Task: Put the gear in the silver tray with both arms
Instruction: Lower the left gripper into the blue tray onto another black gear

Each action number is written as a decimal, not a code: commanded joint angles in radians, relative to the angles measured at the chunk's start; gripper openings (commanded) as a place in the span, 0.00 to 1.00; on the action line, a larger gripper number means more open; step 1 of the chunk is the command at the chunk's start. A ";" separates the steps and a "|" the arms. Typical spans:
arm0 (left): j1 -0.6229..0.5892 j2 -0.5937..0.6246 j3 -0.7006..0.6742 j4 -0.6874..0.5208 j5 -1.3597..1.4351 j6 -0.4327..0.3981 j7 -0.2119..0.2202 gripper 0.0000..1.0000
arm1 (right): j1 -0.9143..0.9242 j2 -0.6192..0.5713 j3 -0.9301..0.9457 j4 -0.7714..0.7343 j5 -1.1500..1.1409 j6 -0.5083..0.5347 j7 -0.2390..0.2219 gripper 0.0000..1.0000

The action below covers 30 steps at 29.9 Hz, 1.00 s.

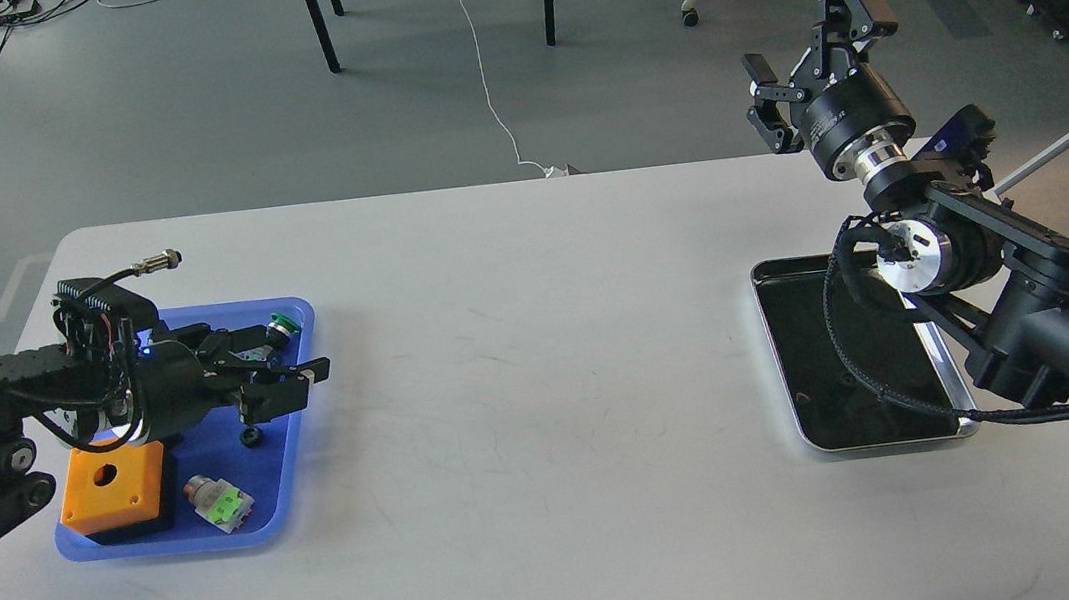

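Note:
The gear [252, 437] is a small black ring lying in the blue plastic tray [299, 422] at the left. My left gripper [287, 383] is low over that tray, just above and right of the gear, with its fingers spread open and nothing between them. The silver tray [873, 446] lies on the right of the table, its dark bottom bare; my right forearm and its cable hose cross over it. My right gripper [808, 47] is raised past the table's far edge, open and empty.
The blue tray also holds an orange box with a hole [111, 486], a green-and-white switch [220, 502] and a green push button [283, 323]. Chair and table legs stand on the floor beyond the white table [545, 389].

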 commanded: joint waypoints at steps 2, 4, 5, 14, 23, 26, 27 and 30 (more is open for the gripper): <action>0.013 0.005 0.012 0.009 0.034 0.000 0.000 0.97 | -0.001 0.000 0.004 0.001 0.000 0.002 0.000 0.97; 0.011 0.005 0.021 0.017 0.060 0.000 0.000 0.97 | -0.001 0.000 0.004 0.001 0.000 0.000 0.000 0.97; 0.011 0.005 0.029 0.020 0.078 0.000 0.000 0.96 | -0.001 0.000 0.004 0.001 0.000 0.002 0.000 0.97; 0.013 0.008 0.049 0.049 0.158 0.003 -0.003 0.94 | -0.001 -0.005 0.004 0.000 0.000 0.028 0.000 0.97; 0.011 0.006 0.064 0.084 0.219 0.003 -0.024 0.69 | -0.002 -0.005 0.004 0.000 0.000 0.028 0.000 0.97; 0.010 0.000 0.066 0.110 0.259 0.004 -0.026 0.64 | -0.002 -0.005 0.006 0.000 0.000 0.028 0.000 0.97; 0.011 0.000 0.066 0.118 0.282 0.009 -0.028 0.63 | -0.002 -0.005 0.006 0.000 0.000 0.028 0.000 0.97; 0.011 0.000 0.066 0.126 0.356 0.018 -0.041 0.58 | -0.002 -0.005 0.004 0.000 0.000 0.028 0.000 0.97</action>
